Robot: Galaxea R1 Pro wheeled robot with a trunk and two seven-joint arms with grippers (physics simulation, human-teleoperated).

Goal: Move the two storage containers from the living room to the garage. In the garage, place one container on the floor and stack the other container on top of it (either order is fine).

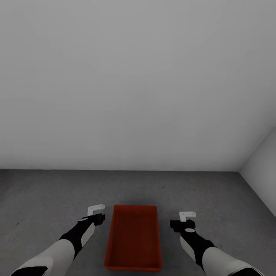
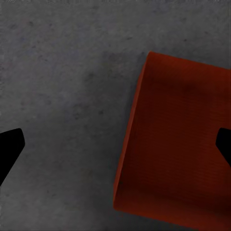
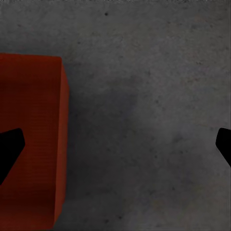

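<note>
Storage container (image 1: 133, 238), red-orange, open-top, one seen: it lies flat on the dark grey mottled concrete floor (image 1: 46, 195), lengthwise away from the robot, midway between the two arms and touched by neither.

Left gripper (image 1: 96, 213): jaws spread wide, holding nothing, hovering just beside the bin's left long wall. The left wrist view looks down on the container (image 2: 178, 139) with one dark fingertip (image 2: 9, 147) over bare concrete and the other over the bin's interior.

Right gripper (image 1: 185, 219): likewise spread wide and empty, near the bin's right long wall with a strip of floor between. The right wrist view shows the container's corner (image 3: 31, 139) under one fingertip (image 3: 8, 147) and bare concrete under the other.

Surroundings: plain light grey wall (image 1: 138, 84) straight ahead, a second wall (image 1: 264, 165) meeting it at the corner on the right.

Progress, as judged: the grey walls and concrete suggest the garage, so the container appears delivered and set down as the base of the stack. Nothing sits in or on it. Remaining: bringing the second container and placing it on top.
</note>
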